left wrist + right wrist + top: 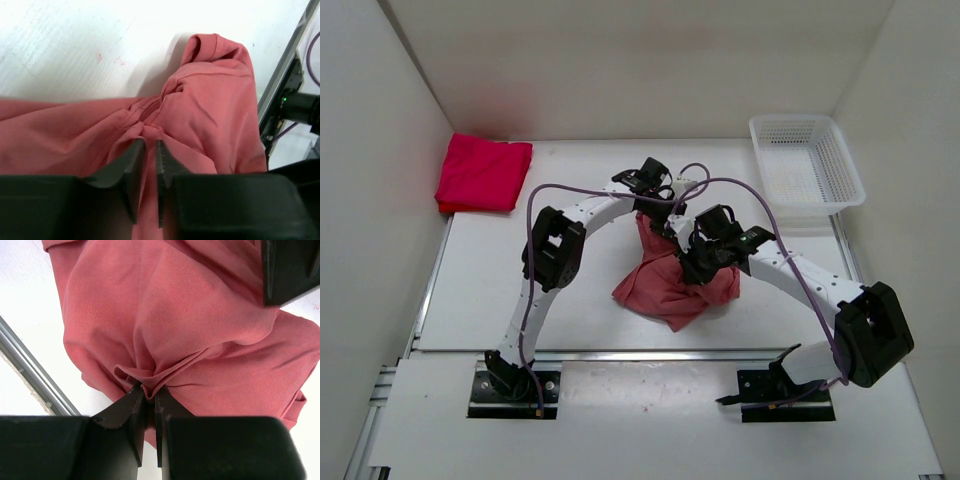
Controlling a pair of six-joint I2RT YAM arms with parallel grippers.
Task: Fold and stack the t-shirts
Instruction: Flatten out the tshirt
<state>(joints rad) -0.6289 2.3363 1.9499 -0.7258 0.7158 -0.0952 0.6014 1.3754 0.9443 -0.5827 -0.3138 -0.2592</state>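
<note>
A folded crimson-red cotton t-shirt (483, 172) lies at the far left corner of the table (480, 290); mid-table the left gripper (149, 145) is clenched on a pucker of the crumpled dusty salmon-pink cotton t-shirt (670, 288), and the right gripper (149, 391) pinches another fold close by. Both bites look thin and close together, so I judge a lift could shed the cloth or leave it hanging bunched rather than spread. The wrist views show each pinch; only the top view shows the folded shirt and the white plastic mesh basket (792, 120) at far right.
</note>
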